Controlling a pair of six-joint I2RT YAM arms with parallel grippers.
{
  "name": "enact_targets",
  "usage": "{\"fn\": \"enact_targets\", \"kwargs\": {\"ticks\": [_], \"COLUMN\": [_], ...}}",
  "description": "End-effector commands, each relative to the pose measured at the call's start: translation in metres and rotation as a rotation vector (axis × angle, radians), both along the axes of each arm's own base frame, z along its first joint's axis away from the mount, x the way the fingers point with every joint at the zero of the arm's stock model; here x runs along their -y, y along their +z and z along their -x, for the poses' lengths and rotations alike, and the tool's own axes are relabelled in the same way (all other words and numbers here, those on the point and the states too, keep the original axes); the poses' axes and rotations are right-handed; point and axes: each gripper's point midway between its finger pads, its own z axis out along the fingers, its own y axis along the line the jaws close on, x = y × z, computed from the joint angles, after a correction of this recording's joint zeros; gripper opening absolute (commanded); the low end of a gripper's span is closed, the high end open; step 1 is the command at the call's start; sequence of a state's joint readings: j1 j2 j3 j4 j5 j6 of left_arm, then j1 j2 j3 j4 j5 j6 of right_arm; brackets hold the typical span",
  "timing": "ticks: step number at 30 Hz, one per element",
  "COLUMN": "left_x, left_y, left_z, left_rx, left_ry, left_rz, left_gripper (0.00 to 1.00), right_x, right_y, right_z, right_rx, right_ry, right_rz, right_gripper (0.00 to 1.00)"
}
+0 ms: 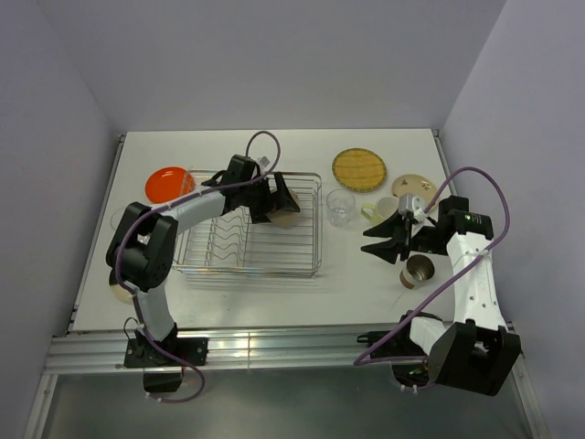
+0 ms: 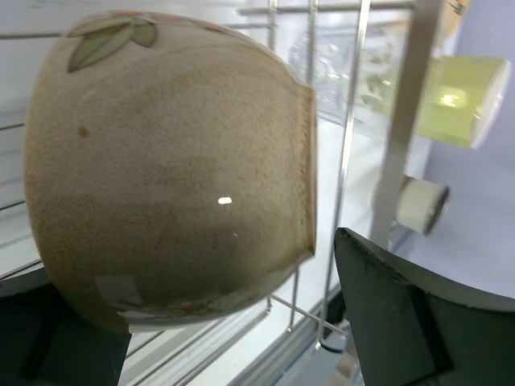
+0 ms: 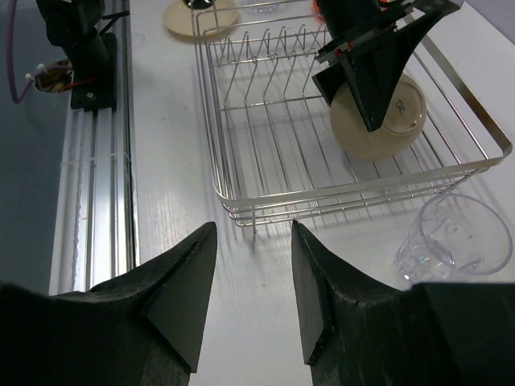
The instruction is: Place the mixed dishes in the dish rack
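White surface [image 1: 320, 297]. We note the beige bowl [image 3: 378, 121] tilted in the dish rack [image 1: 247, 273], far right corner; the left fingers [image 2: 394, 322] straddle it, spread, not pinching. The right fingers [image 3: 177, 297] are spread, empty; the clear cup [image 3: 455, 241] lies just left and far of them, so we judge that arm nearer.

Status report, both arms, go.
Left gripper open around beige bowl, bowl on its side in dish rack. Right gripper open, empty, near clear cup. No obstruction seen.
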State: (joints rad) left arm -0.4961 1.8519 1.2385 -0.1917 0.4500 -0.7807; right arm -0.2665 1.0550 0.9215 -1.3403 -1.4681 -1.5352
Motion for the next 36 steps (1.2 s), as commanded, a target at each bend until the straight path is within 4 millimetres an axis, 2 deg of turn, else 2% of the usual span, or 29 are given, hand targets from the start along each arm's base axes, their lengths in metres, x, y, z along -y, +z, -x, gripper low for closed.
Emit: {"fn": "enact_targets", "kwargs": {"ticks": [1, 2, 3, 4, 8, 12, 21, 22, 23, 24, 26, 28, 32, 36], "left_x": [0.020, 0.023, 0.027, 0.029, 0.034, 0.037, 0.008, 0.005, -0.003, -0.003, -0.007, -0.008, -0.011, -0.012], "left_y": [0.039, 0.034, 0.037, 0.028, 0.018, 0.019, 0.014, 0.012, -0.003, -0.001, -0.017, -0.020, -0.014, -0.020], "left_z": [0.002, 0.001, 0.001, 0.000, -0.003, -0.009, -0.017, -0.019, -0.012, -0.017, -0.014, -0.012, -0.016, -0.009], "left_rx": [0.067, 0.044, 0.038, 0.011, -0.037, -0.025, -0.033, -0.047, -0.110, -0.112, -0.169, -0.184, -0.143, -0.174], "left_ry": [-0.090, -0.093, -0.108, -0.109, -0.111, -0.114, -0.009, 0.000, -0.002, 0.010, 0.016, 0.012, 0.024, -0.006], "left_rz": [0.154, 0.165, 0.187, 0.184, 0.180, 0.180, -0.009, -0.038, -0.095, -0.112, -0.163, -0.176, -0.206, -0.216], "left_gripper": [0.99, 0.99, 0.99, 0.99, 0.99, 0.99, 0.99, 0.99, 0.99, 0.99, 0.99, 0.99, 0.99, 0.99], "right_x": [-0.007, -0.007, -0.007, -0.007, -0.007, -0.007, -0.007, -0.007, -0.007, -0.007, -0.007, -0.006, -0.006, -0.006], "right_y": [0.012, 0.012, 0.012, 0.012, 0.012, 0.010, 0.008, 0.008, 0.008, 0.008, 0.008, 0.009, 0.008, 0.008], "right_z": [0.012, 0.012, 0.012, 0.012, 0.012, 0.013, 0.013, 0.012, 0.012, 0.011, 0.010, 0.009, 0.008, 0.008], "right_rx": [-0.064, -0.062, -0.063, -0.062, -0.060, -0.063, -0.064, -0.068, -0.066, -0.067, -0.069, -0.065, -0.067, -0.071], "right_ry": [-0.003, -0.003, -0.002, -0.003, -0.003, -0.003, -0.002, -0.003, -0.002, -0.002, -0.003, -0.001, -0.001, -0.001], "right_rz": [-0.099, -0.100, -0.100, -0.098, -0.093, -0.094, -0.099, -0.101, -0.102, -0.103, -0.107, -0.104, -0.104, -0.108], "right_gripper": [0.50, 0.50, 0.50, 0.50, 0.50, 0.50, 0.50, 0.50, 0.50, 0.50, 0.50, 0.50, 0.50, 0.50]}}
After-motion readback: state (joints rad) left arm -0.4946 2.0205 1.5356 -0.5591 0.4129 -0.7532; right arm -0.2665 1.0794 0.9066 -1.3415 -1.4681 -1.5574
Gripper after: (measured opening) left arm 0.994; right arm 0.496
